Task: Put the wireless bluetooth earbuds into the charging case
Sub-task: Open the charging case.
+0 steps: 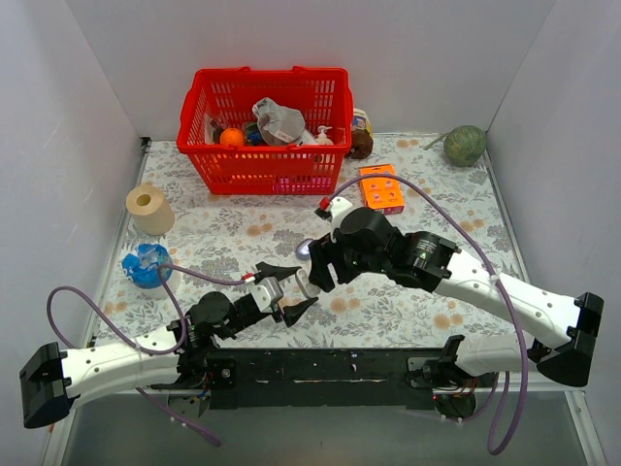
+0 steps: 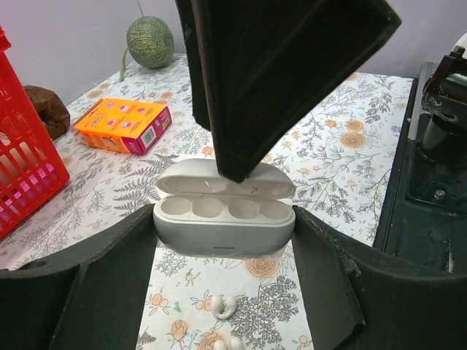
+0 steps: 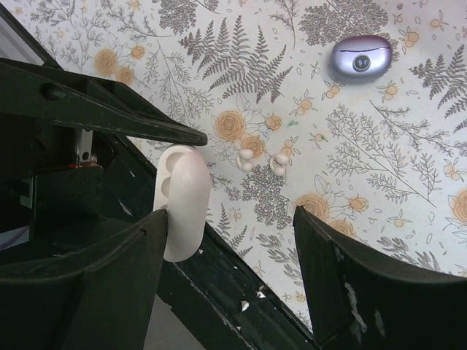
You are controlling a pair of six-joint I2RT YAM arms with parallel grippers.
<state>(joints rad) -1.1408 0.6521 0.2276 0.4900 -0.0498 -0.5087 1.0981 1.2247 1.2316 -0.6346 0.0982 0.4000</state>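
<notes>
Charging case (image 2: 222, 219) held with lid open — ready for loading

Left claw (image 1: 288, 291) clamps its sides, likely to steady it above the bench (image 3: 379, 182); right claw (image 3: 232, 211) hangs beside it, jaws apart and empty, over the two white earbuds (image 3: 246, 157) lying below — presumably its next pick.

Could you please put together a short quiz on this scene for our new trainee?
1. True or false: the white case gripped by the left fingers is open, its sockets empty.
2. Where do the two white earbuds lie? A) in the case; B) on the table; C) between the right fingers.
3. Fill in: the right fingers stand ___, holding nothing.
Key: 1 true; 2 B; 3 open.
</notes>
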